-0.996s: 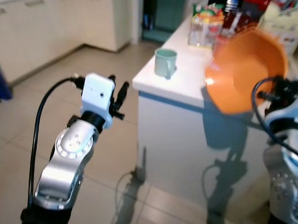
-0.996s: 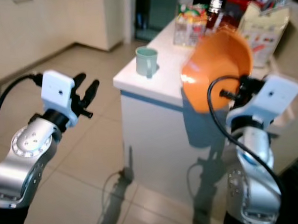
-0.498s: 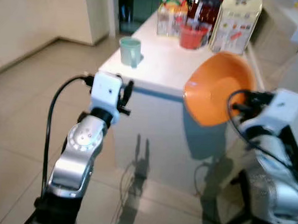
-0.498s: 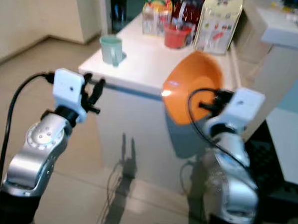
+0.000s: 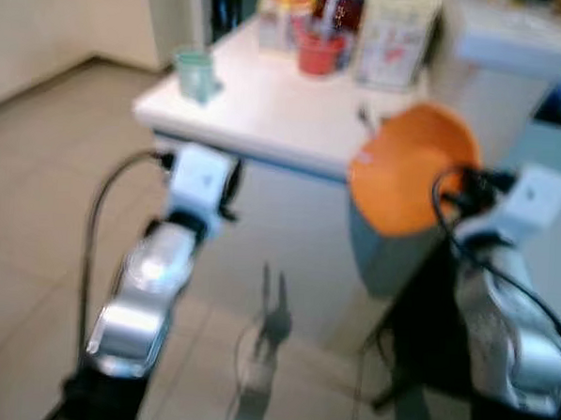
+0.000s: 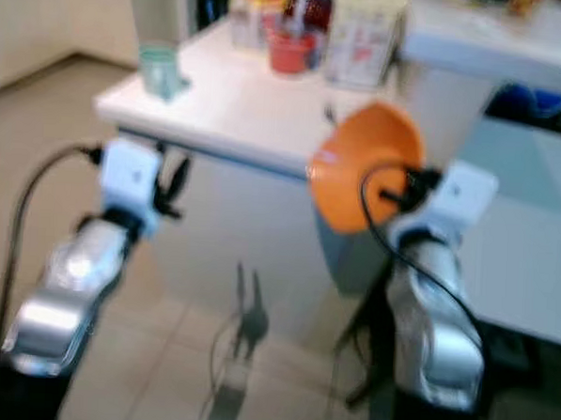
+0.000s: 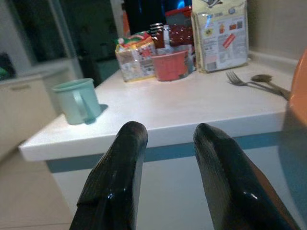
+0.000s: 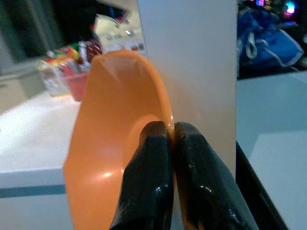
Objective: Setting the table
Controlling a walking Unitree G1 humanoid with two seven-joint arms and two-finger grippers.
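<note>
The orange bowl (image 8: 115, 158) is pinched by its rim in the right gripper (image 8: 171, 139) at 3 o'clock, while the left gripper (image 7: 165, 136) is held open and empty at 9 o'clock.

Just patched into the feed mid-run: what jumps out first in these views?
The orange bowl stands out: the right gripper pinches its rim and holds it tilted in the air at the near edge of the white table. The left gripper hovers open and empty in front of that table. On the tabletop sit a mint green mug, a fork and a cluster of food packages at the back.
</note>
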